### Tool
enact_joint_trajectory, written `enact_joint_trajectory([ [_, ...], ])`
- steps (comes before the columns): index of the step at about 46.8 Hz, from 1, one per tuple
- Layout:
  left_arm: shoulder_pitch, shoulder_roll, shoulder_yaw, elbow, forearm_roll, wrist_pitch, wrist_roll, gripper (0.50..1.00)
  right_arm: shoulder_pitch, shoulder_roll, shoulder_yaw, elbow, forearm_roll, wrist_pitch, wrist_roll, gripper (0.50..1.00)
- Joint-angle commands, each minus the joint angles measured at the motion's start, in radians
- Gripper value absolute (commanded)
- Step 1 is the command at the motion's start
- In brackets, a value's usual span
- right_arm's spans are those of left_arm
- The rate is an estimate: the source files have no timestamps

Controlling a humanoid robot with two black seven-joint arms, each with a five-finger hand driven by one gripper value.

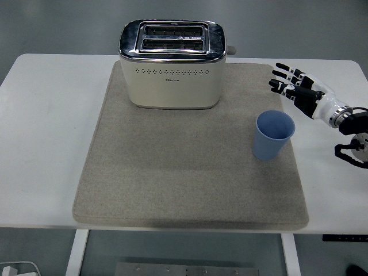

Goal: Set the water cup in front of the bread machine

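Observation:
A light blue water cup (pixel 273 135) stands upright near the right edge of the beige mat (pixel 172 184). The bread machine, a cream toaster (pixel 171 64) with a chrome top and two slots, sits at the back middle of the mat. My right hand (pixel 289 82) reaches in from the right, hovering above the table behind and to the right of the cup. Its fingers are spread and hold nothing. It is apart from the cup. My left arm does not show.
The white table (pixel 46 126) extends left and right of the mat. Its near edge runs just below the mat's front. A cable (pixel 352 152) hangs by my right wrist. Bare mat lies between the toaster's front and the table's near edge.

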Motion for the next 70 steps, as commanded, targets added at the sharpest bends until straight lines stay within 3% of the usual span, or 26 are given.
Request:
enact_joint_trajectory([
  [1,0.0,0.0,-0.003,0.0,0.0,0.0,0.0,1.0,0.0,0.0,0.0,0.0,0.0,0.0,0.0,0.917],
  [23,0.002,0.0,-0.006,0.0,-0.001,0.0,-0.005,1.0,-0.002,-0.009,0.0,0.002,0.0,0.009,0.002,0.917],
  [33,0.002,0.0,-0.006,0.0,0.0,0.0,-0.005,1.0,-0.005,-0.026,-0.002,0.002,0.0,0.089,0.005,0.917],
  [46,0.005,0.0,-0.007,0.0,-0.001,0.0,-0.005,1.0,-0.018,-0.101,-0.009,0.002,-0.018,0.21,0.006,0.917],
  [52,0.003,0.0,-0.006,0.0,0.0,0.0,-0.005,1.0,-0.028,-0.127,-0.014,0.0,-0.089,0.219,0.009,0.917],
  [70,0.005,0.0,-0.006,-0.002,0.0,0.0,-0.003,1.0,-0.048,-0.228,-0.009,0.002,-0.236,0.271,0.124,0.917],
])
